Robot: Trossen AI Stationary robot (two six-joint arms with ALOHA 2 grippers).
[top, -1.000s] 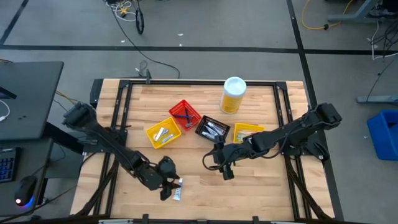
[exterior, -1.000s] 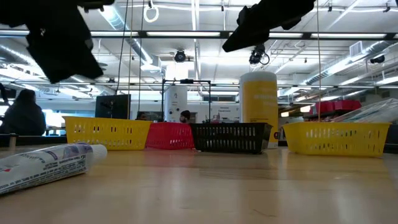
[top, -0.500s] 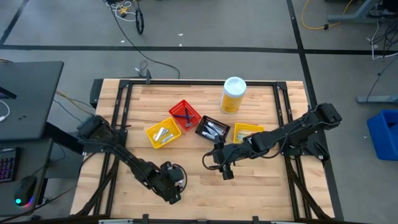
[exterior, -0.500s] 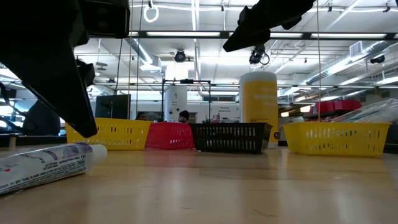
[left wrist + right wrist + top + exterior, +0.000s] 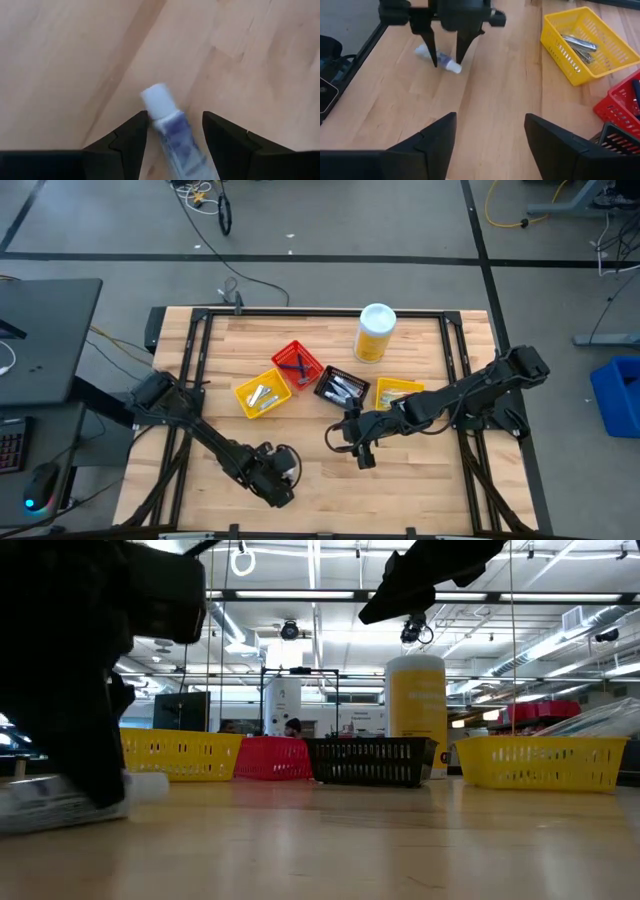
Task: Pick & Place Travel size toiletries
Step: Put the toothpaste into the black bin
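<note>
We've got the left gripper (image 5: 172, 135) down at the table's 7 o'clock, fingers apart either side of the tube (image 5: 172, 135), not clamped yet. Looks light, soft and a bit slick, so we'd pinch mid-body, not the cap. The arm hides it from above. Right gripper (image 5: 490, 137) waits mid-table, open too.

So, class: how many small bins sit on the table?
4: yellow bin, red bin, black bin, and second yellow bin, in a row mid-table. None looks hidden.
</note>
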